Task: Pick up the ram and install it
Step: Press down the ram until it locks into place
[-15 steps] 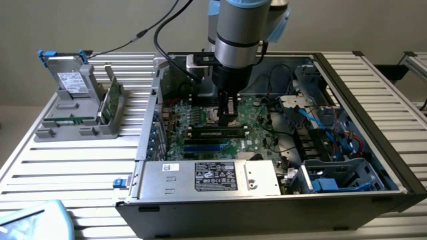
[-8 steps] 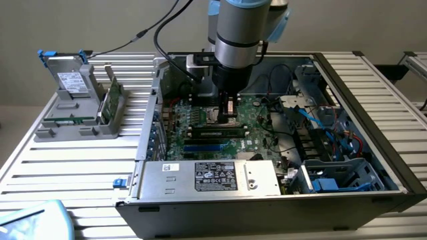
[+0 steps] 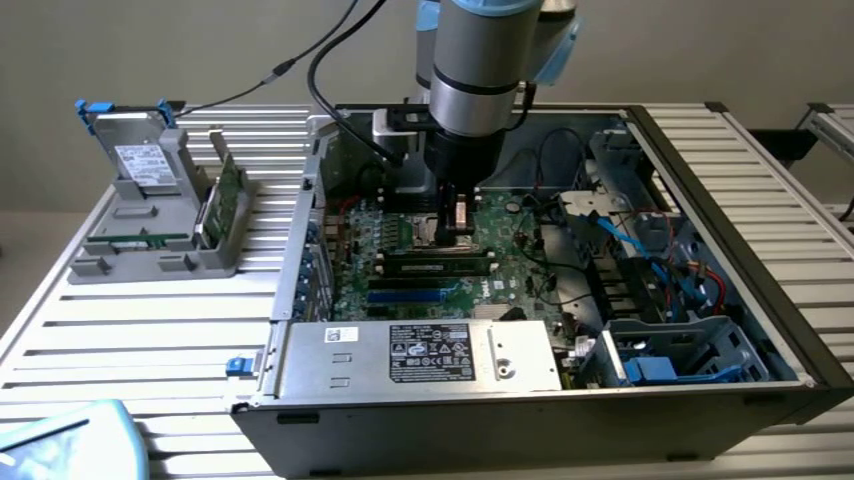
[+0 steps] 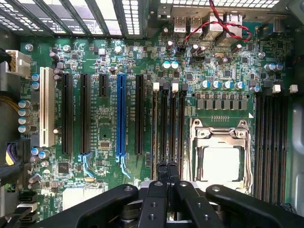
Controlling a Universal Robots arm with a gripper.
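The ram, a long narrow stick with dark chips, stands on edge in a black slot on the green motherboard inside the open computer case. My gripper hangs straight down just above and behind it, toward its end on the exterior view's right. In the wrist view my gripper is shut, black fingertips pressed together with nothing between them. They sit over the near end of a group of black memory slots. I cannot pick out the ram's edge in that view.
A silver CPU socket lies beside the slots, and more slots beyond it. A labelled power supply fills the case front, with cables and a blue drive cage at the exterior view's right. A grey holder outside carries a drive and a green card.
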